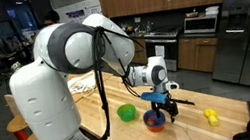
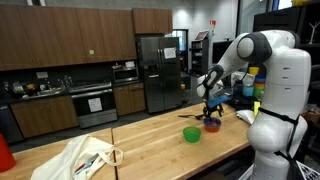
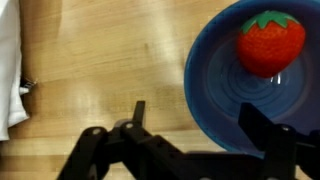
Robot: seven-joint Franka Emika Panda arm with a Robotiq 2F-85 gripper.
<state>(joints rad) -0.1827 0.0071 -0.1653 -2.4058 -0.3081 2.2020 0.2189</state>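
Observation:
A red strawberry [image 3: 270, 42] lies in a blue bowl [image 3: 215, 85] on the wooden table, at the upper right of the wrist view. My gripper [image 3: 198, 122] hangs open just above the bowl's near rim, with nothing between its fingers. One finger [image 3: 138, 112] is over bare wood, the other finger [image 3: 268, 128] over the bowl. In both exterior views the gripper [image 1: 159, 103] [image 2: 212, 112] hovers right over the blue bowl [image 1: 153, 120] [image 2: 212, 125].
A green bowl [image 1: 126, 112] [image 2: 191, 133] stands beside the blue one. A yellow object [image 1: 211, 116] lies farther along the table. A white cloth [image 3: 10, 70] [image 2: 85, 158] lies at one end of the table. Kitchen cabinets and a fridge [image 2: 157, 72] are behind.

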